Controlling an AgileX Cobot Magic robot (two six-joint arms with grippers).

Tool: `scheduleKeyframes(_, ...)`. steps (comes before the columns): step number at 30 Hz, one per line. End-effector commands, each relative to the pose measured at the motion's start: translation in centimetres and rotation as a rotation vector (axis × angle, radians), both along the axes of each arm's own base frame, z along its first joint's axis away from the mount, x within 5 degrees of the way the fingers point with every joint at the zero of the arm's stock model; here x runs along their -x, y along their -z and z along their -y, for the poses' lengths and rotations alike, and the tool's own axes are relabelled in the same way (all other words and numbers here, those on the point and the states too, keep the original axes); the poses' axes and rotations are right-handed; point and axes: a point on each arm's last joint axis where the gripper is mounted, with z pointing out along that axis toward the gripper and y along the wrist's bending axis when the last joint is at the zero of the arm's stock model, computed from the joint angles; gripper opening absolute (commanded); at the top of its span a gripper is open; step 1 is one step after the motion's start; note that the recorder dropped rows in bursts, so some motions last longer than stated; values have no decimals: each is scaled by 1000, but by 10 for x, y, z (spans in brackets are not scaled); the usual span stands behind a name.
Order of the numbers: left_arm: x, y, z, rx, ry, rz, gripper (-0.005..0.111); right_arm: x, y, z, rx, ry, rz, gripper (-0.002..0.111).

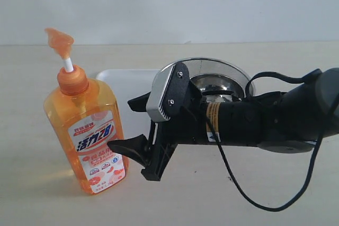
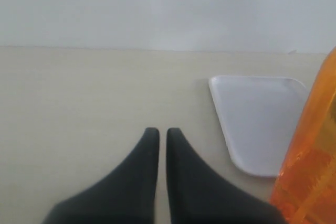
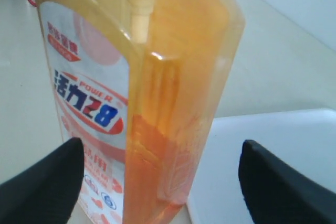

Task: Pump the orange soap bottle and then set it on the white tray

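This looks like a robot test bench. A bare pale table [image 1: 42, 205] fills the lower frame, with a blank white wall [image 1: 212, 3] across the top. A black robot arm [image 1: 254, 117] reaches in from the right among a few household items: a soap bottle [image 1: 90, 125] at left, and a white tray [image 1: 127, 78] and steel bowl [image 1: 217, 86] at centre.

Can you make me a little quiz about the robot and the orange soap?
1. True or false: the orange soap bottle is standing on the white tray.
2. Pick one. The right gripper is:
A. shut on the bottle
B. open, with a finger to each side of the bottle
C. lying in the tray
3. What colour is the bottle's pump head?

Key: 1 false, it stands on the table beside the tray; 2 B; 3 orange.
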Motion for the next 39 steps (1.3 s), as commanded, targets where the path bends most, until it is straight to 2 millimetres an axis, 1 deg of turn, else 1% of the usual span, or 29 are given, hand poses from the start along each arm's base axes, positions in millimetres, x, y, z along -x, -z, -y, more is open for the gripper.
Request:
scheduleKeyframes(1,-1,-10,0,156,-21,126,5,-2,0,0,33,-1,54,73)
scheduleKeyframes(3,-1,-10,1,199,-16,119,5,-7,1,0,80,21,60,73)
scheduleKeyframes(6,-1,-5,3,207,-2,69,5,-11,0,-2,143,-2,95,73)
scheduleKeyframes(10,-1,-4,5,251,17,54,5,-15,-7,-7,136,-31,109,73)
scheduleKeyframes(13,0,-4,11,238,87,38,5,-19,-11,-10,142,-34,110,70)
scheduleKeyframes(14,0,-5,14,244,117,44,5,-21,-13,-11,146,-30,112,68)
scheduleKeyframes(16,1,-8,20,199,194,76,5,-24,-14,-11,160,1,87,64)
scheduleKeyframes(17,1,-9,22,154,225,97,5,-26,-14,-11,165,14,76,64)
scheduleKeyframes(21,2,-16,27,149,288,164,5,-31,-13,-5,164,45,48,64)
scheduleKeyframes(25,-5,-13,27,155,284,102,5,-33,-14,-3,134,85,-31,64)
scheduleKeyframes(28,-10,-11,29,152,313,58,5,-33,-14,-3,110,110,-85,64)
scheduleKeyframes(29,-12,-11,30,126,333,55,5,-34,-15,-3,94,122,-98,64)
scheduleKeyframes(32,-18,-13,32,145,351,55,5,-35,-16,-3,76,145,-113,64)
scheduleKeyframes(34,-22,-11,33,79,386,30,5,-36,-15,-3,86,150,-113,65)
scheduleKeyframes(39,-33,-19,36,63,430,-14,5,-35,-16,-3,76,155,-140,65)
